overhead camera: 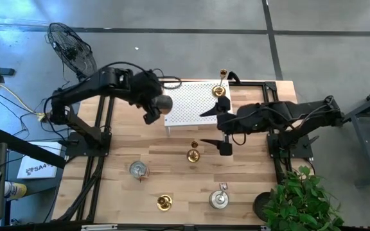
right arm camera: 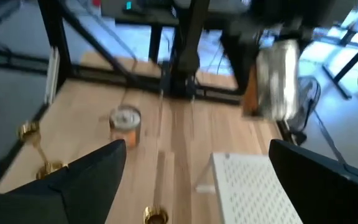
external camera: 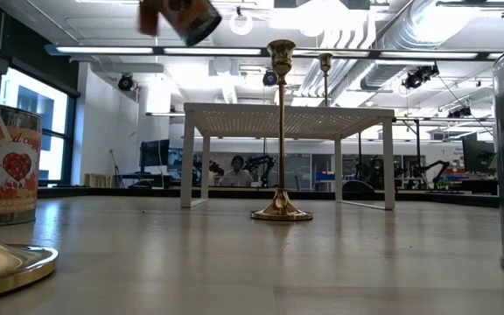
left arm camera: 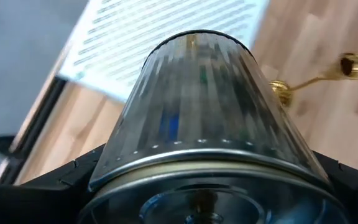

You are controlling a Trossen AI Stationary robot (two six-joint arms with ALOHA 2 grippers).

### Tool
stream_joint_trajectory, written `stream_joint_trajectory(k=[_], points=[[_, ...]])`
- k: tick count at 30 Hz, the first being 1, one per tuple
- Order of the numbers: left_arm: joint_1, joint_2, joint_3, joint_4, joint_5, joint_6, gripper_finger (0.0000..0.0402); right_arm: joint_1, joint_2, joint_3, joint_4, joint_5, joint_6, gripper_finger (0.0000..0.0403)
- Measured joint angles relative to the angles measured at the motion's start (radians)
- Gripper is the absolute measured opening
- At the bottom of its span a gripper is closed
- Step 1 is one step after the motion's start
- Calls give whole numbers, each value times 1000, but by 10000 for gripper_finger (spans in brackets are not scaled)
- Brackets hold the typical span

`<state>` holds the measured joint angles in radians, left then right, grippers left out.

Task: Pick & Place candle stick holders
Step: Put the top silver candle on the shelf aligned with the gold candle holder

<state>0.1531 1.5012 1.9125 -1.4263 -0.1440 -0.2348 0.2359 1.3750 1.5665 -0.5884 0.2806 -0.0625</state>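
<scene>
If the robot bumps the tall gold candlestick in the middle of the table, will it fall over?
Probably, yes. The gold candlestick is tall and slim on a small round base, so a knock near its top would likely tip it. Its shiny metal probably feels slippery, and once down it might roll on the wooden table.

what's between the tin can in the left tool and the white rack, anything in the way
Nothing visible. The left tool holds a silvery tin can in the air at the white rack's left edge. The rack's near part is bare; one gold candlestick stands at its far right corner. The right tool hangs open at the rack's near edge.
</scene>
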Motion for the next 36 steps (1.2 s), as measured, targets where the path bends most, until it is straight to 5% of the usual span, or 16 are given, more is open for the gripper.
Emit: stream_joint_trajectory(k=[10,27,36], points=[[-88,7,0,139,3,47,352,1,0,0,136,0,84,389],[-134,72,2,151,16,74,352,-28,152,0,140,86,-102,390],[-136,118,1,150,79,83,352,-14,160,0,146,-107,-97,390]])
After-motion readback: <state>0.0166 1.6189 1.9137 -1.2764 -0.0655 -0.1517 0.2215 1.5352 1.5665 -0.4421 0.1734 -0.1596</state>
